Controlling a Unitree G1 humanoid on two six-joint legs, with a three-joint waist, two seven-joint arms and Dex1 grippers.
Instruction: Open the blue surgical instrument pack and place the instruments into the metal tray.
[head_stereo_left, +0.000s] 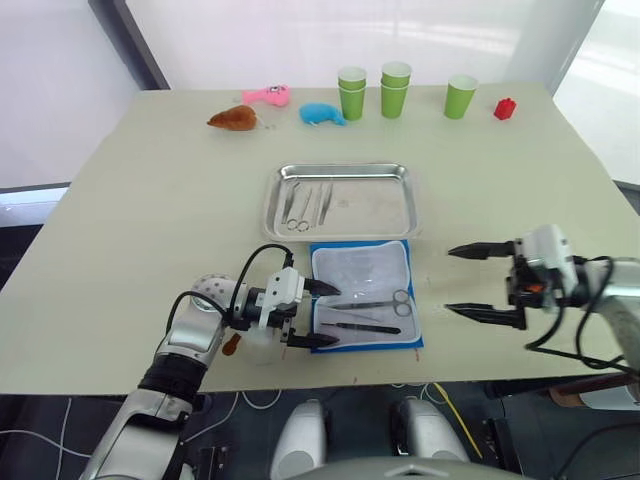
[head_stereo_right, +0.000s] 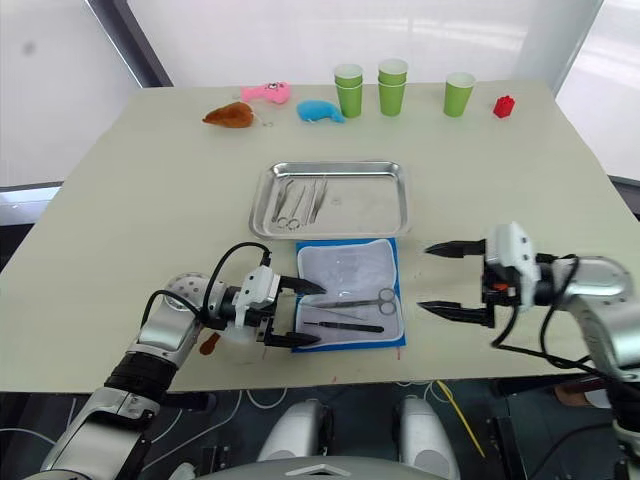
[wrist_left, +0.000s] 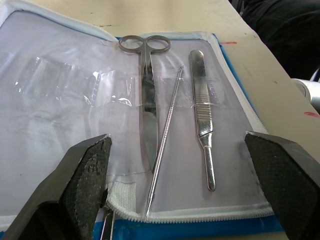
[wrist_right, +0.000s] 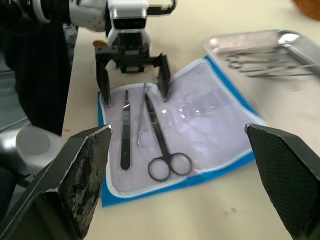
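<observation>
Blue surgical instrument pack (head_stereo_left: 366, 296) lies unfolded at lower centre, just below the metal tray (head_stereo_left: 341, 200). Left gripper (head_stereo_left: 322, 314) spread wide over its scissors (head_stereo_left: 375, 304); right gripper (head_stereo_left: 472, 282) wide, beside it.

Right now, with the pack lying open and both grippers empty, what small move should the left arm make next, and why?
Probably ease the left gripper forward and close on the scissors. It is open at the left edge of the blue surgical instrument pack, straddling the three instruments left on the lining: the scissors, a thin probe and a flat handle. The metal tray already holds some.
</observation>
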